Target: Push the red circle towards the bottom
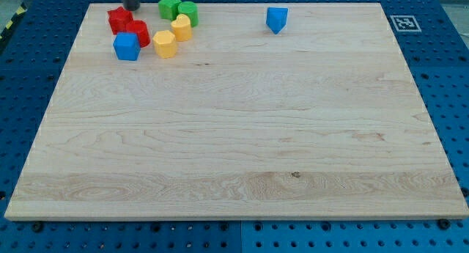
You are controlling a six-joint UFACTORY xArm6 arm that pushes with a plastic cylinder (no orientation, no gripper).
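The red circle lies near the view's top left on the wooden board, touching a red star-shaped block at its upper left and a blue block at its lower left. My tip is at the view's top edge, just above the red circle and beside the red star. A yellow block and a second yellow block lie to the right of the red circle. A green star and a green cylinder sit above them.
A lone blue block sits at the view's top, right of centre. A black-and-white marker tag is at the board's top right corner. A blue pegboard surface surrounds the board.
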